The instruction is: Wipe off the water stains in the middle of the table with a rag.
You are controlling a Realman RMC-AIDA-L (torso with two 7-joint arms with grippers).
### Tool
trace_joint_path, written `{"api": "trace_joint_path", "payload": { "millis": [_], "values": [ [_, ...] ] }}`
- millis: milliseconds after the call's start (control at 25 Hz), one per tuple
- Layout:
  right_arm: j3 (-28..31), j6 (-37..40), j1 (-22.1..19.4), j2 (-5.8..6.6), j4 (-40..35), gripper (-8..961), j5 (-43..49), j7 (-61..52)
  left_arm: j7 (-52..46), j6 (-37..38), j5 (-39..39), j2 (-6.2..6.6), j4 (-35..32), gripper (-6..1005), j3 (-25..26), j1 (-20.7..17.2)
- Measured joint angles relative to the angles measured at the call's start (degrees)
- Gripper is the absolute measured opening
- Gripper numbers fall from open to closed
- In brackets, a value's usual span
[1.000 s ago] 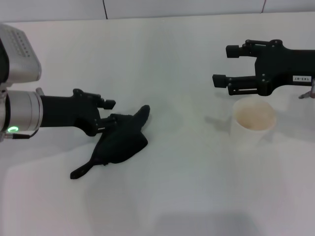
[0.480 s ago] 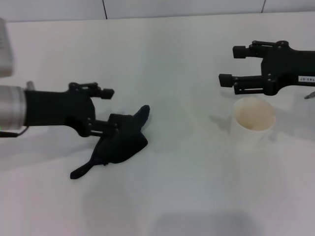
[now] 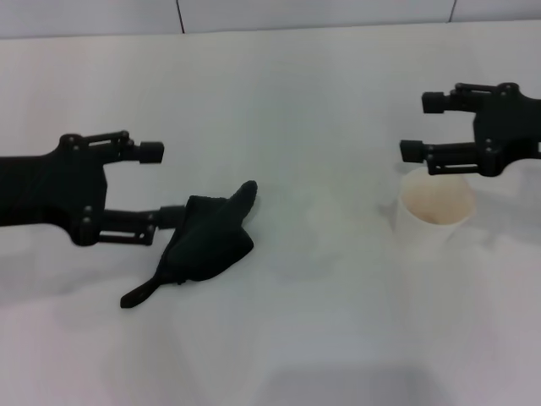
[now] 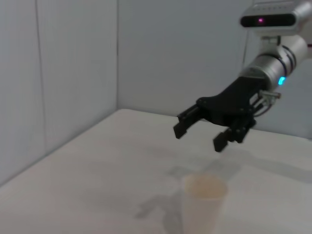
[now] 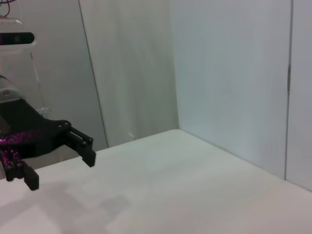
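Both pincers stand apart with nothing between them: the left gripper [image 3: 156, 186] hangs with its fingers spread well above the table beside the rag [image 3: 207, 241], its lower finger only overlapping the cloth's near edge in my view, and the right gripper [image 3: 420, 127] hovers with its fingers likewise spread above the cup [image 3: 435, 211], off to the right. That near-black rag lies loose on the table [image 3: 296, 85], left of centre, one pointed corner aimed toward the middle and a thin strip trailing back toward the front. Of the water stains I can make out no clear mark; the centre of the white top between rag and cup shows only a faint dull patch, so where wiping should run is uncertain. My worry from here is a poor pinch: the cloth lies flat and limp, and if the left gripper closes on a thin fold or only the strip, the rag may drag, bunch or slip out partway across. A long sweep rightward could also bring cloth or arm against the cup, which looks light and open-topped and might tip. Room is otherwise generous, with bare tabletop between rag and cup and behind them up to the back wall, and the front also looks open.
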State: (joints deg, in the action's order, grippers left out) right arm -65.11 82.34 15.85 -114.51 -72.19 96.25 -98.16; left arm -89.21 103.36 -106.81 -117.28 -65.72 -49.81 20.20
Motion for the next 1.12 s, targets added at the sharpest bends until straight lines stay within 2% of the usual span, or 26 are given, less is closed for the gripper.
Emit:
{"api": "trace_joint_path", "payload": {
  "millis": [120,280,640,1120],
  "values": [
    [1.6,2.3,0.1,-0.14,-0.3,823,0.9,-0.2,0.0,1.6,0.1,0.86,1.0,879,0.0,0.0],
    [1.9,4.0,0.4,0.64,-1.0,823,2.1,-1.4,0.1,2.3,0.3,1.19,1.7,879,0.0,0.2],
    [2.0,4.9,1.0,1.33,-3.0,823,7.2,-3.7,0.2,2.4,-0.6,1.01,2.9,879,-0.4,0.9],
    [3.2,6.7,1.1,1.81,-3.1,823,7.7,-3.8,-0.2,2.5,-0.6,0.68,2.8,879,-0.3,1.0]
  ]
}}
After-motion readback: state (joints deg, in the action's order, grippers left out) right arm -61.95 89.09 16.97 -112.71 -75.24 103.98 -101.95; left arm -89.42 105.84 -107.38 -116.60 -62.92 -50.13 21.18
